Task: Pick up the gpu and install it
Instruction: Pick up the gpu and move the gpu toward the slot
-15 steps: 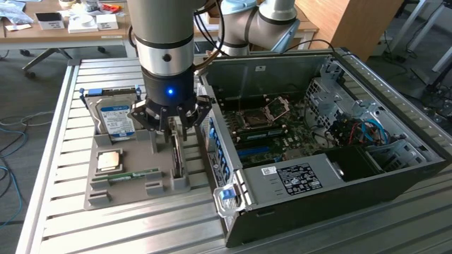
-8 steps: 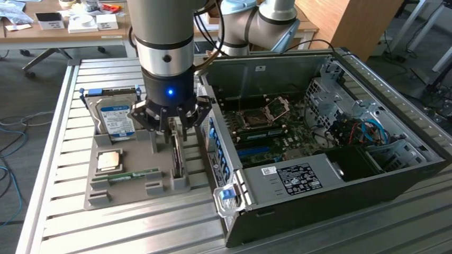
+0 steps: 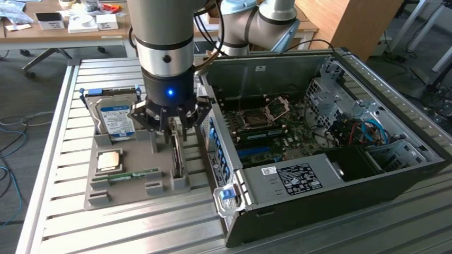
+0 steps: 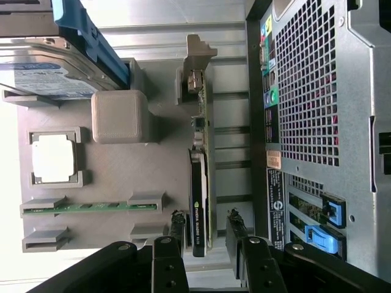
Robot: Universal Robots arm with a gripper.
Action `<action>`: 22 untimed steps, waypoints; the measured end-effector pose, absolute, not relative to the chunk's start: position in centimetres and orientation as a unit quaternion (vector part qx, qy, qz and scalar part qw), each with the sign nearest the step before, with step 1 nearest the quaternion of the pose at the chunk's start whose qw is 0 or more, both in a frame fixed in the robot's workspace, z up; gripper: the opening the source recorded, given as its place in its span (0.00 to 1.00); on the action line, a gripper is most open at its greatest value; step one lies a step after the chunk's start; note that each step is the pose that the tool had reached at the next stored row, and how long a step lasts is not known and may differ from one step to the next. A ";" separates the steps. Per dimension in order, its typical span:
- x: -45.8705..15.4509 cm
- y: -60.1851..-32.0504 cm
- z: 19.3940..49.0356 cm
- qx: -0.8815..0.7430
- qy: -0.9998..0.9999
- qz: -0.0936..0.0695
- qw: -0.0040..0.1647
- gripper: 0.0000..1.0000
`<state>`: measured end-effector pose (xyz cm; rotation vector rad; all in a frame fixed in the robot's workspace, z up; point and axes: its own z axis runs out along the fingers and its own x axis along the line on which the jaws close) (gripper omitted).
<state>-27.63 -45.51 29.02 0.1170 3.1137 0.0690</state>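
Observation:
The gpu is a thin dark card standing on its edge in a slot of the grey tray, with its metal bracket end toward the far part of the tray. In the exterior view the gpu sits directly under my gripper, beside the open computer case. My gripper is open, one finger on each side of the card's near end. A gap shows between the card and the finger on the case side.
The tray also holds a hard drive with a blue-white label, a square processor and a green memory stick. The case lies open with its motherboard exposed. The case's rear panel stands close beside the card.

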 end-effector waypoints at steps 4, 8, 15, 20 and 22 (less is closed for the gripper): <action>-27.6 -45.4 29.0 0.037 0.999 0.022 0.012 0.42; -27.7 -45.2 29.0 0.037 0.999 0.022 0.012 0.42; -27.7 -45.2 28.3 0.037 0.999 0.022 0.012 0.42; -27.7 -45.1 28.2 0.038 0.999 0.022 0.012 0.42; -27.7 -45.1 28.1 0.037 0.999 0.023 0.012 0.42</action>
